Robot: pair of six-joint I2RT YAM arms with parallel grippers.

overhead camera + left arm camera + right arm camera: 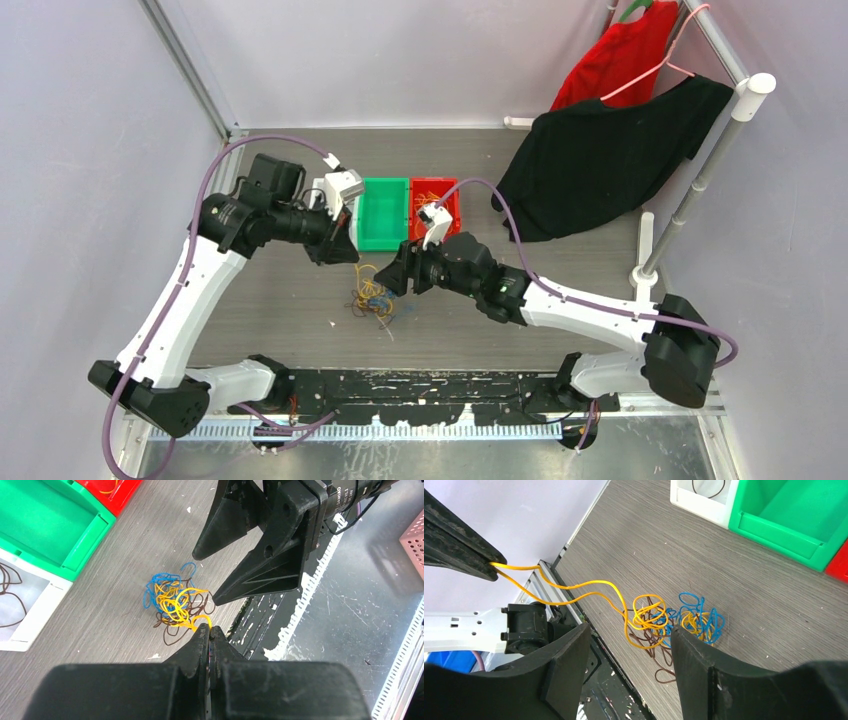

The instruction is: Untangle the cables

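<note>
The cables (372, 300) lie as one small tangle of orange-yellow, brown and blue strands on the grey table between the two grippers. My left gripper (210, 628) is shut on an orange-yellow strand (574, 587), which hangs slack from its tip (493, 569) down into the tangle (674, 620). In the top view the left gripper (348, 254) is up and left of the tangle. My right gripper (629, 640) is open and empty, hovering well above the tangle's back right side, one finger (696, 665) over its blue part. It also shows open in the left wrist view (206, 577).
A green bin (383, 215), a red bin (452, 195) holding a yellow strand, and a white bin (30, 625) holding a brown strand stand behind the tangle. A black cloth (600, 160) and a red garment (620, 55) hang at the back right. The black base rail (420, 390) runs along the near edge.
</note>
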